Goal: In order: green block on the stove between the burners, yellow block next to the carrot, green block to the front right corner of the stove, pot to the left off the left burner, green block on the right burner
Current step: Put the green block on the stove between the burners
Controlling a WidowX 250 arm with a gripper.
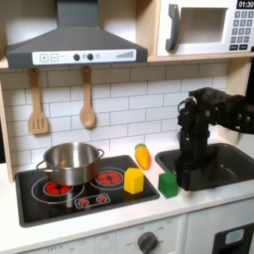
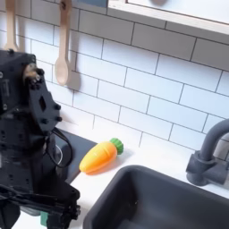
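Black and glossy, the stove [image 1: 84,203] lies flush in the pale worktop [image 1: 198,213], its right edge running just beside the yellow block [image 1: 133,181], which sits on the panel's right margin. Of the two burners [image 1: 107,179], the one on the first exterior view's left is covered by the pot [image 1: 70,162]; the other glows bare between the pot and the yellow block. A strip of free black surface runs along the front, past the small red control marks. The green block [image 1: 168,185] stands off the stove on the worktop, just right of the yellow block and near the sink's [image 1: 228,159] front left corner. The carrot [image 1: 143,155] lies behind both blocks, close to the tiled wall; in the second exterior view it [image 2: 100,155] rests beside the sink rim, green tip towards the wall. A spatula [image 1: 38,104] and a wooden spoon [image 1: 87,99] hang on the tiles above the pot, under the hood. A dark tap [image 2: 207,152] curves up on the second exterior view's right.

The black arm [image 1: 203,119] rises over the sink, its lower end hanging just right of the green block, and its bulk blocks much of the second exterior view's left. The claw [image 1: 190,177] hangs low at the sink's left edge; how far its jaws stand apart I cannot tell, and nothing shows in its grip
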